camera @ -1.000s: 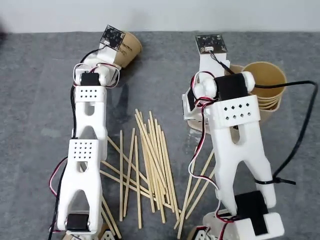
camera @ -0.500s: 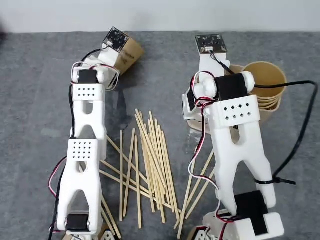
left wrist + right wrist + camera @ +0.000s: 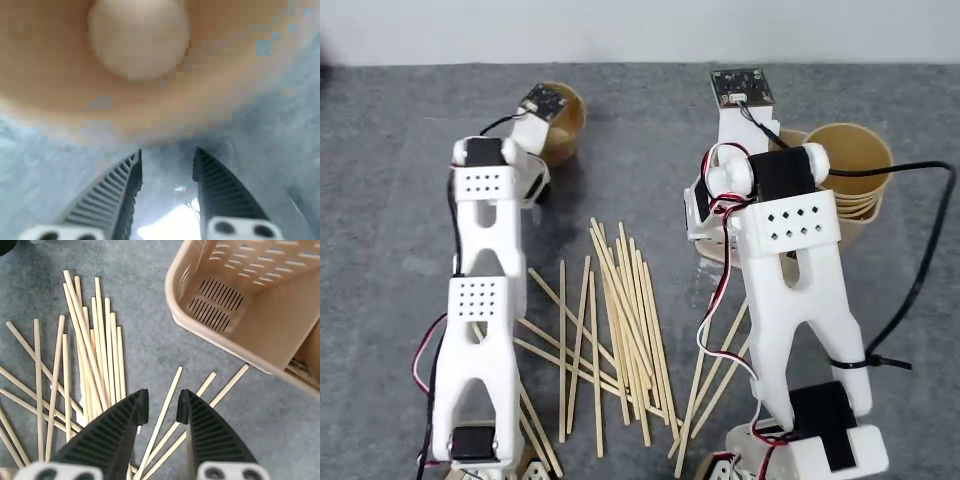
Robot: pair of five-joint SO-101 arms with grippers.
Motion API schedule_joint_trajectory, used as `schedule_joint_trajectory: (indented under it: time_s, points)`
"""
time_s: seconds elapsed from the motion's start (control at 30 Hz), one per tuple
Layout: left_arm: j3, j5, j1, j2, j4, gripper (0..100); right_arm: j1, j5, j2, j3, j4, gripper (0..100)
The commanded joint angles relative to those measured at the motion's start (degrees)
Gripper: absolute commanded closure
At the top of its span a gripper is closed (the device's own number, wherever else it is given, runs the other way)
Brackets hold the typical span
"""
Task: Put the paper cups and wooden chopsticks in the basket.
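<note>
— Containers?
— Basket [image 3: 260,335]: the part I can see holds nothing. Stacked cups [image 3: 850,165] stand by it; inside or not, I cannot tell.
— Loose items?
— One paper cup [image 3: 563,118], mouth up on the counter [image 3: 400,200], just past the left claw [image 3: 167,157], which is parted and empty. Chopsticks [image 3: 620,320] lie scattered beneath the right claw [image 3: 161,402], slightly parted and empty.

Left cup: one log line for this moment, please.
left hand: open, short of cup | right hand: open, above chopsticks | chopsticks: on table, outside basket
</note>
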Motion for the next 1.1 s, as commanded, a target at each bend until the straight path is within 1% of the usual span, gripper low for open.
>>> schedule_joint_trajectory:
  time_s: [0.0,0.13,0.33,0.4,0.47,0.63,0.8,0.93,1.07]
  points:
    - [-3.03,-0.09,-2.20,-7.56,1.58,84,0.66,0.53,-3.38,-0.62,2.24,87.7]
    - [-3.03,-0.09,-3.78,-11.16,2.81,84,0.31,0.53,-3.38,-0.62,2.15,87.7]
    - [-2.95,0.35,-3.87,-18.46,4.40,84,0.31,0.53,-3.38,-0.62,1.45,87.7]
    - [-2.95,2.55,-3.78,-20.92,4.31,84,0.31,0.53,-3.38,-0.62,1.54,87.8]
    - [-2.95,6.86,-3.60,-23.21,3.69,83,0.31,0.53,-3.38,-0.62,1.54,87.8]
    - [-2.86,17.32,-3.08,-23.91,-1.85,71,0.22,0.26,-3.38,-0.62,1.54,87.9]
    - [-2.86,22.51,-1.05,-19.34,-7.56,71,0.22,0.18,-3.38,-0.62,1.80,87.9]
    - [-2.86,26.64,-0.26,-14.33,-13.89,71,0.22,0.09,-3.38,-0.62,1.98,87.9]
    - [-2.86,28.31,-0.09,-9.58,-19.52,71,0.22,0.09,-3.38,-0.62,2.07,88.0]
